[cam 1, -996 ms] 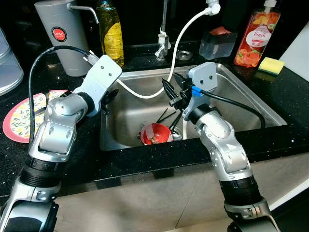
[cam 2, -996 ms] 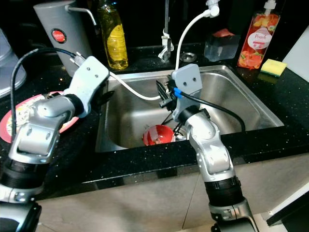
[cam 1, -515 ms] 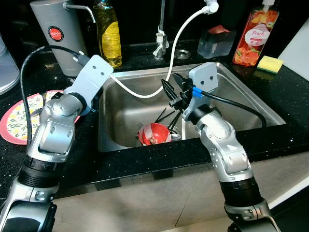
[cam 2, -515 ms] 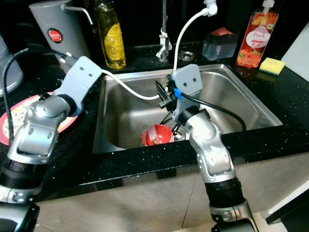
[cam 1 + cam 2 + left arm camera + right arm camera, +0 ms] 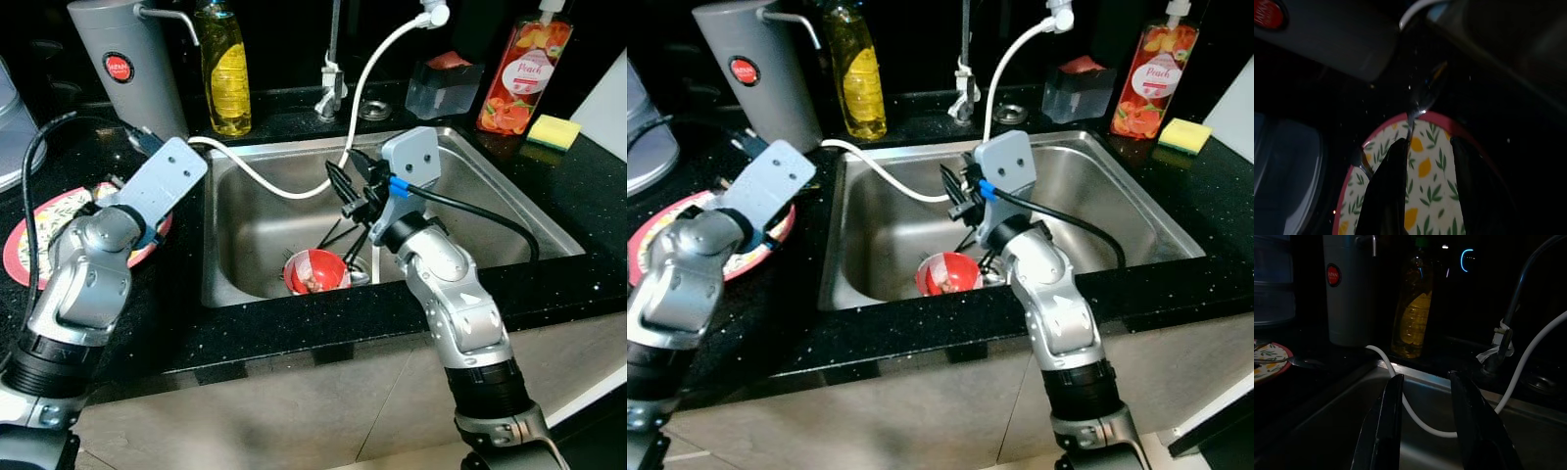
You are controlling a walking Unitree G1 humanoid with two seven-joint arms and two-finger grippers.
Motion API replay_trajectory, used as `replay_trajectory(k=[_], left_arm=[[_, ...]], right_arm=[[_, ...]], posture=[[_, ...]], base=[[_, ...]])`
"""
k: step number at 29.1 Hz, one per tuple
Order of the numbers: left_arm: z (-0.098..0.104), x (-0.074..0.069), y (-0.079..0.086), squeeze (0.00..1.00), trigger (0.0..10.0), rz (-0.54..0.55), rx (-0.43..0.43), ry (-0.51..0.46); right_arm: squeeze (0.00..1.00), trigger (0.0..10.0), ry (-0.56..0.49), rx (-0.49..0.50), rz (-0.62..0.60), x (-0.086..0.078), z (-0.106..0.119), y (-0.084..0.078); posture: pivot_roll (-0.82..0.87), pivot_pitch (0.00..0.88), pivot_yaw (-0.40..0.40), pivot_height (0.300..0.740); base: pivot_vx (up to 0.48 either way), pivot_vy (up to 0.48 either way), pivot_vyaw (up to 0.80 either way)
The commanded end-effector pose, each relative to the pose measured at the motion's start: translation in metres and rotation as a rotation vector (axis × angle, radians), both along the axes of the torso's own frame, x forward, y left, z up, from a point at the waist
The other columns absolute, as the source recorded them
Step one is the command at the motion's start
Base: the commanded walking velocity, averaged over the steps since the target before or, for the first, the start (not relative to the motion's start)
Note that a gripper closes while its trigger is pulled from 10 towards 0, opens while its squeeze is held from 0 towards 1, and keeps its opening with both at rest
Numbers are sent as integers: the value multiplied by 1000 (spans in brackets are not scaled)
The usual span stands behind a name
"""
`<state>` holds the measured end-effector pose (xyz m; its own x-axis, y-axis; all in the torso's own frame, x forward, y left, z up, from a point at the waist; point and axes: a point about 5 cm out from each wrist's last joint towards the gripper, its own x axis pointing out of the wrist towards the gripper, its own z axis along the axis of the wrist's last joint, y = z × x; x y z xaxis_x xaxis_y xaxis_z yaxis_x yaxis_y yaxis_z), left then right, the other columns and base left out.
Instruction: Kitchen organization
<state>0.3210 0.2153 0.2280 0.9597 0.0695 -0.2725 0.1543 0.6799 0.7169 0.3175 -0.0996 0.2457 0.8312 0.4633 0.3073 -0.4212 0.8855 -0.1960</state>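
Two silver jointed arms — grey angular wrist housings, black cables, blue clip on the right.

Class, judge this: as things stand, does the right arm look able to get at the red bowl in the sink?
Probably yes. The right gripper hangs open over the sink, the red bowl lies well below it, and nothing covers the bowl.

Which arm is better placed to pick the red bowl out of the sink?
Right. The right gripper hangs open above the sink, well above the red bowl. The left gripper is open over the patterned plate on the counter.
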Motion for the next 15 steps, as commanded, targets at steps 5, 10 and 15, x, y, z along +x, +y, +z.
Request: replay_trajectory(k=[5,10,15], left_arm=[[-8,-4,10,0,10000,31,73,38],[-10,-5,7,0,10000,11,75,50],[-11,-4,12,0,10000,36,86,53]], right_arm=[[0,10000,3,-1,6,0,-2,1],[0,10000,1,-2,9,1,-2,1],[0,10000,0,-2,10,1,-1,1]], posture=[[85,0,6,740],[87,0,3,740],[87,0,3,740]], base=[[0,0,0],[0,0,0],[0,0,0]])
